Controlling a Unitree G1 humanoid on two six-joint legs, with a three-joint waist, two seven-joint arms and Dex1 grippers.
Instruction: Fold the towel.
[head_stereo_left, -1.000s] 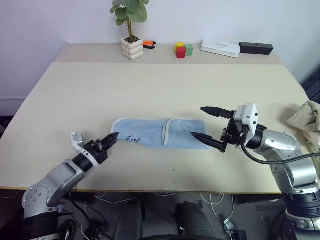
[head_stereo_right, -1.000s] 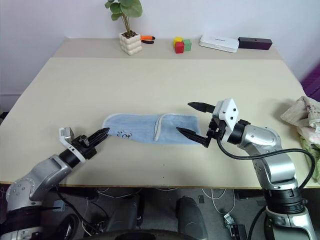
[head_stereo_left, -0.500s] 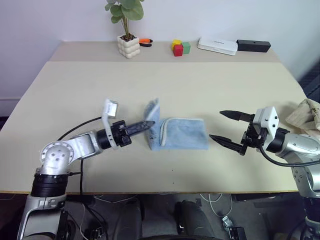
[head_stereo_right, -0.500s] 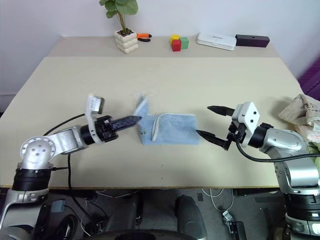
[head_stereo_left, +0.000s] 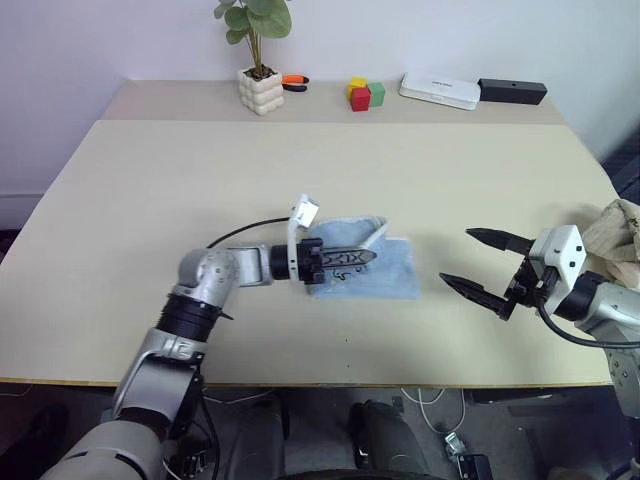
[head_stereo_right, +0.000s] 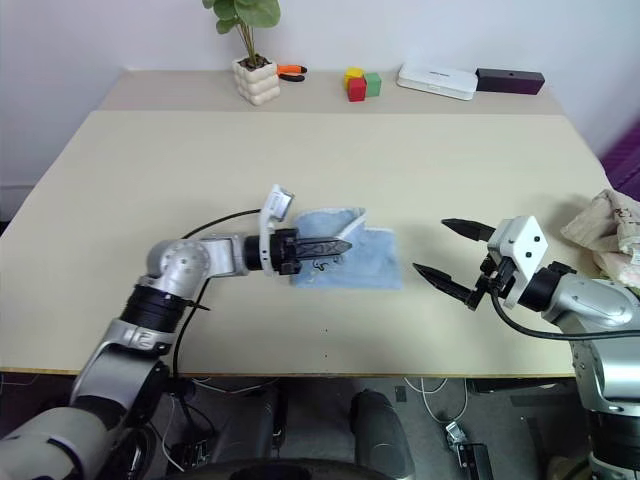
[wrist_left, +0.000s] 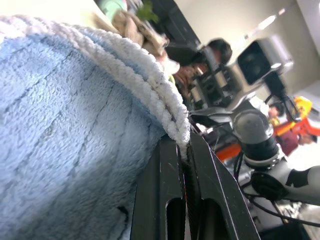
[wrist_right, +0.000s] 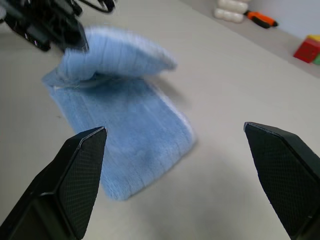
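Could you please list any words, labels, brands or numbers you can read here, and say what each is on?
None can be read.
The towel carries a small dark embroidered mark, too small to make out.
The white flat box and the black box at the table's far edge show no legible print.

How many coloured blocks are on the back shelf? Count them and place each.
3, clustered together between the plant pot and the white box: a yellow block, a red block, a green block. More may sit hidden behind.

Open surface (head_stereo_left: 200, 170) lies bare all around the towel (head_stereo_left: 385, 275), with a clear gap between it and the right tool (head_stereo_left: 476, 264). A plant pot (head_stereo_left: 264, 95), blocks (head_stereo_left: 367, 97) and boxes (head_stereo_left: 440, 93) line the far edge; crumpled cloth (head_stereo_left: 615, 230) crowds the right rim.
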